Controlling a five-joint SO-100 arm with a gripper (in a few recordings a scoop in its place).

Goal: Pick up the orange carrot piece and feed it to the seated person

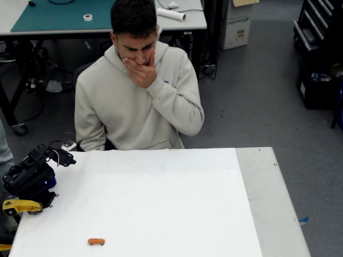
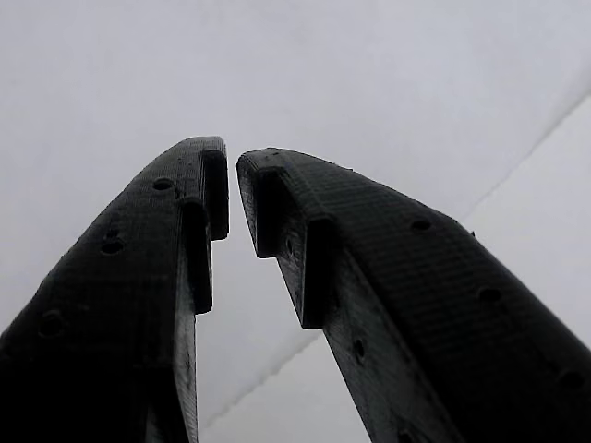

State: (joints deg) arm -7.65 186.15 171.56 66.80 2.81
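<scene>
Here your fingers (image 2: 231, 198) stand almost together in the wrist view, the two black tips parted by a thin wedge of a gap that widens toward the base, and nothing sits between them. Each finger (image 2: 138, 277) is cut off by the lower edge of that picture, so you cannot see where it joins the wrist. Past the tips you get pale surface with a faint slanting line across it; what that line is cannot be made out.

In the fixed view the arm (image 1: 32, 174) is folded up at the left edge of the white worktop (image 1: 161, 203), a dark mass where the fingers themselves are hard to pick out. A yellow plastic clamp (image 1: 19, 206) sits just below the arm at the worktop edge.

The orange carrot piece (image 1: 96, 241) lies flat on the worktop well apart from your fingers, below and to the right of the arm in the picture, near the front edge, with nothing touching it.

The seated person (image 1: 136, 101) is at the far side of the worktop, up and to the right of the arm, in a light hoodie, one hand (image 1: 142, 72) over the mouth.
</scene>
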